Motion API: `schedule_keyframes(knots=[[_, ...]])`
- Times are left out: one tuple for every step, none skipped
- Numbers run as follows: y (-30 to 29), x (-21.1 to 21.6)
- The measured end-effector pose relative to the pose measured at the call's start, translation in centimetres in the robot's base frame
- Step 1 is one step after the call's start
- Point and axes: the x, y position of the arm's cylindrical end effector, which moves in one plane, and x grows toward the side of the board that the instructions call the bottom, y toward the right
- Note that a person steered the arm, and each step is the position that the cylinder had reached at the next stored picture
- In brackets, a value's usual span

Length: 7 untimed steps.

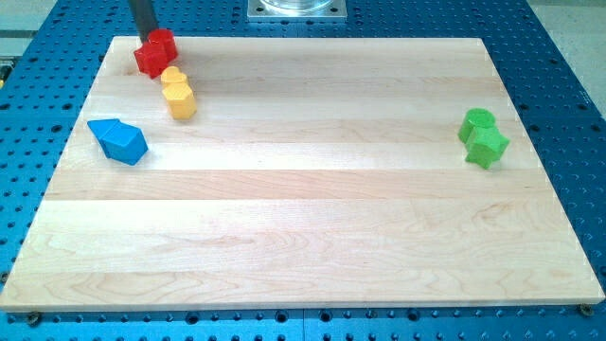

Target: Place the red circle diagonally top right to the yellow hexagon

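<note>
You're looking at two blue blocks (118, 140) sitting nearest you at the surface's (303, 237) left.

My tip (149, 38) is pressing the red block (154, 52), possibly two pieces, at the view's top left; there's no hand whose state you could read. The yellow blocks (178, 93) are lying just below-right of red; green blocks (483, 138) are resting far right.

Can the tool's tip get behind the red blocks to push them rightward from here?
Probably yes: my tip sits at the red blocks' top-left edge, nothing between; the yellow blocks lie below them.
</note>
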Motion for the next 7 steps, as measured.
schedule_keyframes(knots=[[1.3,0.1],[1.4,0.2],[1.9,0.4],[3.3,2.9],[4.5,5.2],[4.7,7.2],[6.3,7.2]])
